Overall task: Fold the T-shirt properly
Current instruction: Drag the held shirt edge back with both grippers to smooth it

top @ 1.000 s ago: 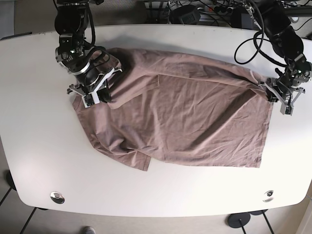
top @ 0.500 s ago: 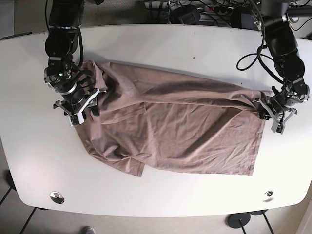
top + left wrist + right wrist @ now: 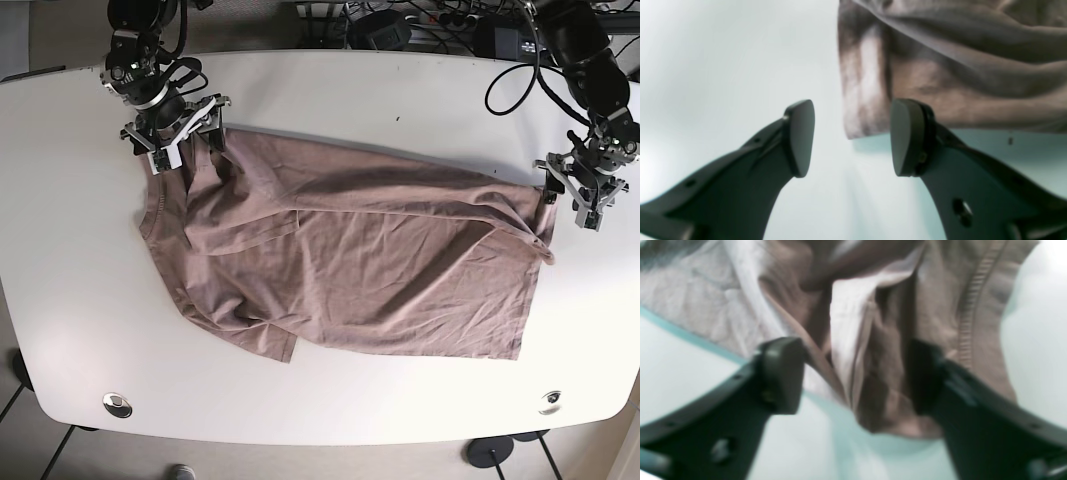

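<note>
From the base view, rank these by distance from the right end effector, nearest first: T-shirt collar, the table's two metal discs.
From the right end effector, at the table's far corner:
1. T-shirt collar, directly below it.
2. Near-edge metal disc, same side.
3. Other metal disc, opposite corner, beyond the T-shirt.

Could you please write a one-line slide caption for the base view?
Crumpled brown cotton T-shirt on white table, right gripper and left gripper open at opposite edges.

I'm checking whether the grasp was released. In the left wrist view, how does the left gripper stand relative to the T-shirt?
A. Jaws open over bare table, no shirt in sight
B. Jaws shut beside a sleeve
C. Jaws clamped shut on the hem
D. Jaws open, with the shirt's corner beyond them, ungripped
D: the left gripper has its jaws spread wide, and the T-shirt corner lies beyond them, unpinched.
</note>
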